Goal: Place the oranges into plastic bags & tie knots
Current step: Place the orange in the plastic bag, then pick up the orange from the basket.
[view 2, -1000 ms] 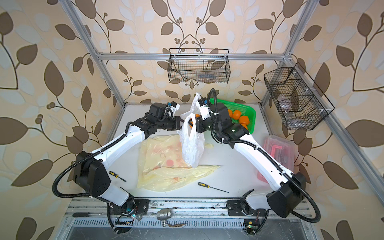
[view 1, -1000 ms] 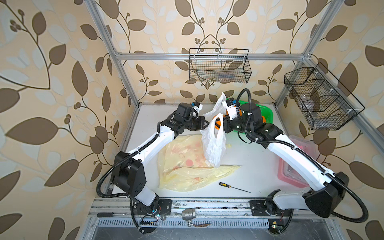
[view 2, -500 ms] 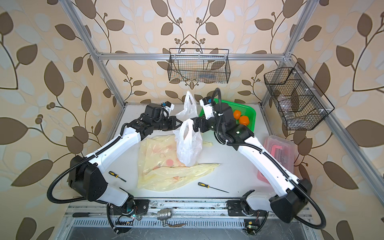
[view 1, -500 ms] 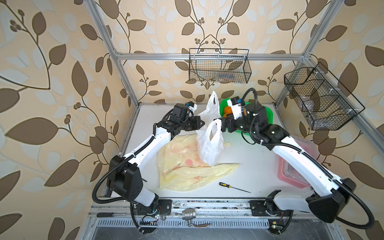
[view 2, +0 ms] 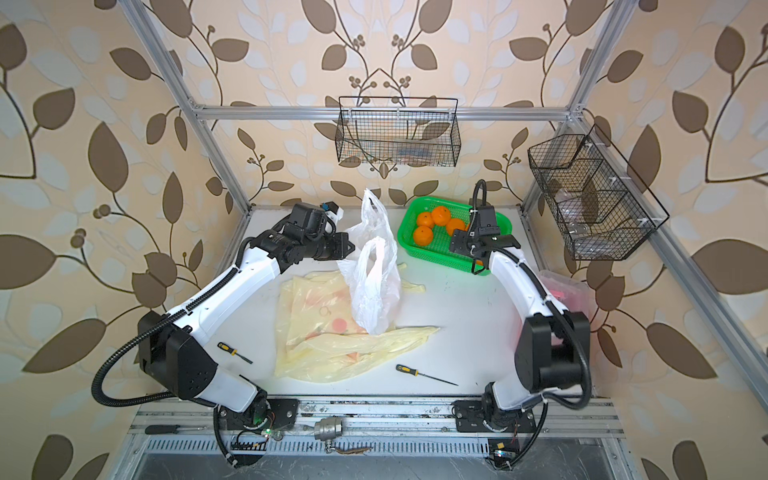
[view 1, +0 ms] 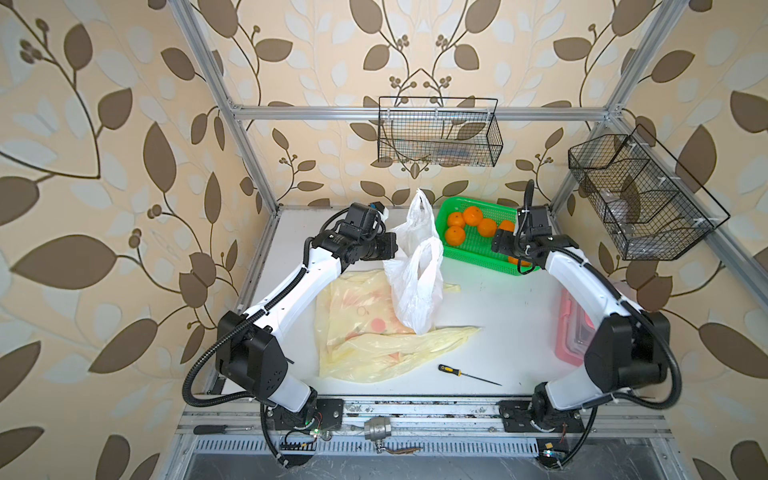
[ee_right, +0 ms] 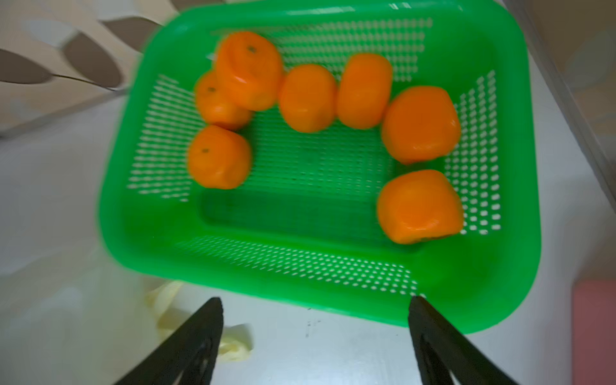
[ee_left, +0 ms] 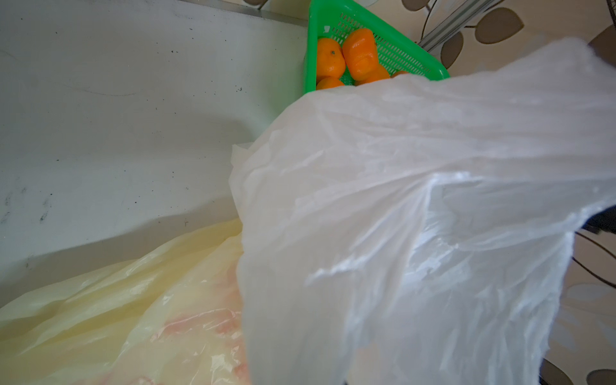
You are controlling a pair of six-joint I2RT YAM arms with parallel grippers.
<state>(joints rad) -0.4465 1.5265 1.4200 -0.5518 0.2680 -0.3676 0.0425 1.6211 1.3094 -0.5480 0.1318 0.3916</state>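
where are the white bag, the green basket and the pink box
white bag (view 1: 411,297): in a top view, crinkled body
green basket (ee_right: 300,186): right wrist view, bare floor
pink box (view 1: 575,336): in a top view, lid

My top views look down from high at the front over the whole bench (view 1: 498,291). Both wrist cameras sit close, and every view shares the green basket (ee_right: 316,260).

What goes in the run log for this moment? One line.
left pincer: shut on white bag | right pincer: open, empty, at green basket | oranges: in basket
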